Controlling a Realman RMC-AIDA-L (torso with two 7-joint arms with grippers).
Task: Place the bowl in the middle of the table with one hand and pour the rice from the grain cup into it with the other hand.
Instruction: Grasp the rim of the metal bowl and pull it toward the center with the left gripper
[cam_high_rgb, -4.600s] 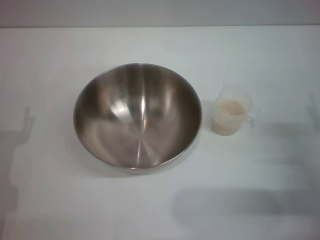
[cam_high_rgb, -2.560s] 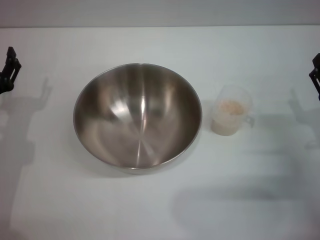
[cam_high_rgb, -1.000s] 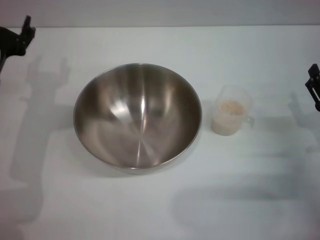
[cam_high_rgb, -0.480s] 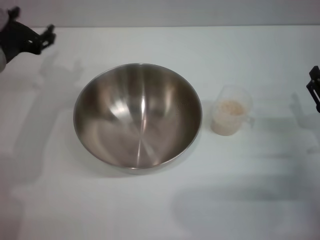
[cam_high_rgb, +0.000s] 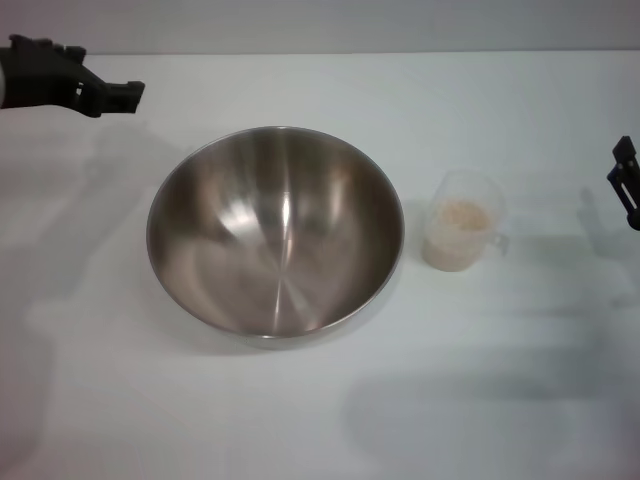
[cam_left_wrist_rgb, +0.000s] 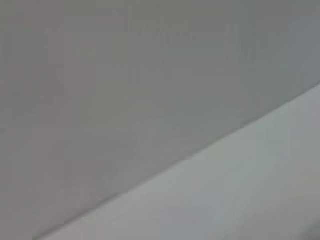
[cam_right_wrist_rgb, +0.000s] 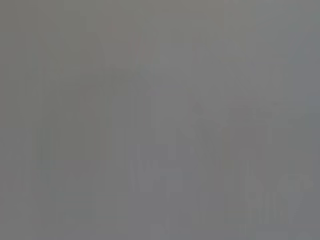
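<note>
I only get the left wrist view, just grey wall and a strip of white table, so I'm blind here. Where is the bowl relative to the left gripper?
Observer: The head view shows the left gripper over the far left of the table, apart from the bowl, which sits mid-table.
Operator: And the grain cup?
Observer: The grain cup stands upright just right of the bowl, with rice inside.
Operator: Right arm?
Observer: The right gripper is at the right edge, apart from the cup.
</note>
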